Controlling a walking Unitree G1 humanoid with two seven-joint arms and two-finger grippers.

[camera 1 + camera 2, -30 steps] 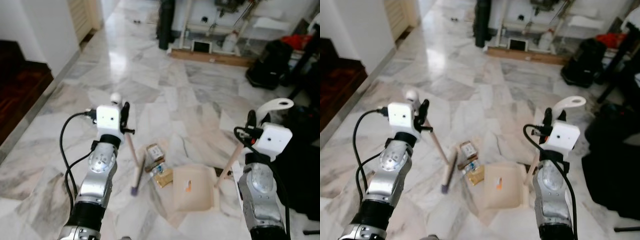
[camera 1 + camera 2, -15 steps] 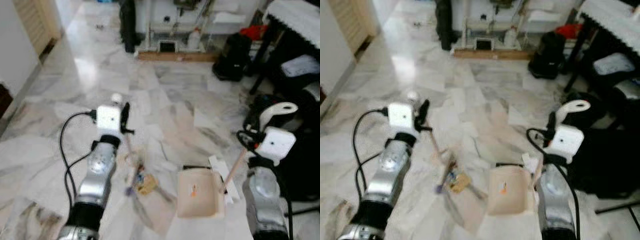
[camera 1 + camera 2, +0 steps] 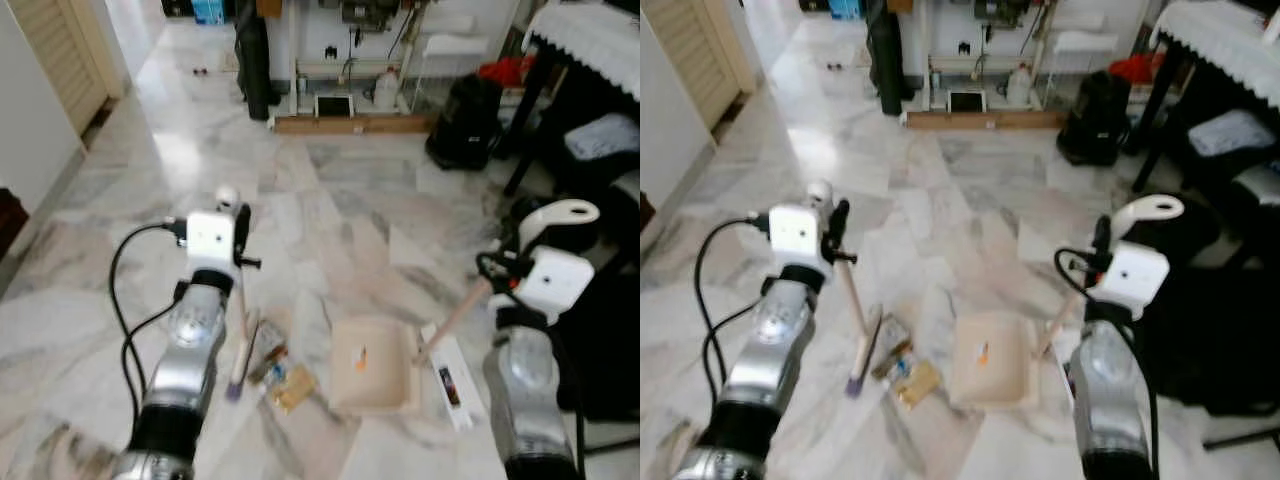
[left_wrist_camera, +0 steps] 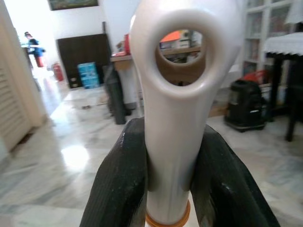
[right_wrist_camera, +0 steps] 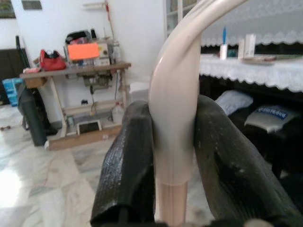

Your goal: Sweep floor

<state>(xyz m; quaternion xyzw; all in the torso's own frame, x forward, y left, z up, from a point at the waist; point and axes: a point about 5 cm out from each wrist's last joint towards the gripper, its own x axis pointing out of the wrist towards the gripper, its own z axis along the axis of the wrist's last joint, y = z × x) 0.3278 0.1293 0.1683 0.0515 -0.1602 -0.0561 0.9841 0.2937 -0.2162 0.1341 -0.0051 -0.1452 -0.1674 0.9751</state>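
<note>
Glossy veined marble floor (image 3: 330, 200), smooth cream plastic dustpan (image 3: 372, 365), wooden-looking broom handle (image 3: 852, 295), silver metal arms.

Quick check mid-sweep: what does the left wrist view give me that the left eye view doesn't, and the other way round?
Left wrist view alone: a close look at the left gripper with its black fingers clamped on the broom handle, right below its hanging hole.

Left eye view alone: the floor work. The broom head sits beside the wrappers, and the dustpan, held by the right gripper, lies next to them.

Shared: the broom handle, the marble floor and the black bag near the far wall.
</note>
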